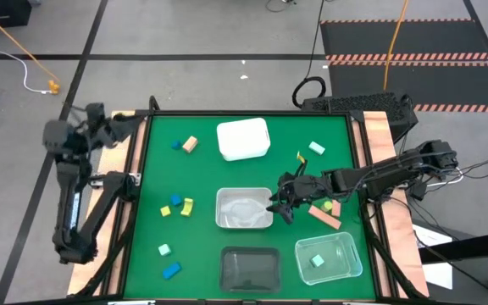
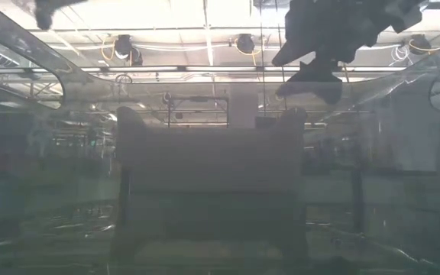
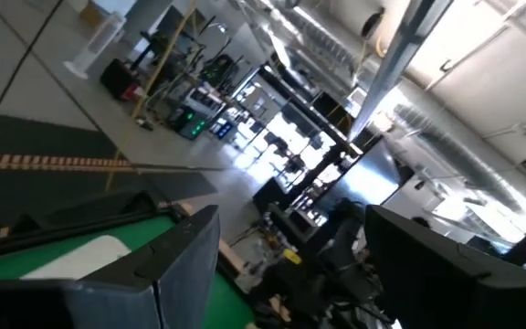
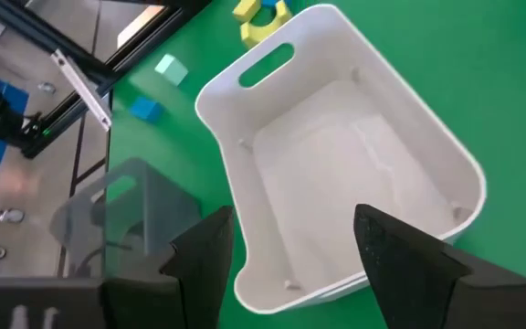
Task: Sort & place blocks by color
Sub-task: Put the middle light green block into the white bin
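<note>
Your right tool (image 4: 290, 251) hangs open and empty over the white tub (image 4: 336, 155); next, reach for a salmon block (image 1: 323, 217).

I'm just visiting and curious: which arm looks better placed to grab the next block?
The right. Its gripper hangs open over the table beside the salmon blocks, while the left gripper sits at the table's far left corner.
</note>
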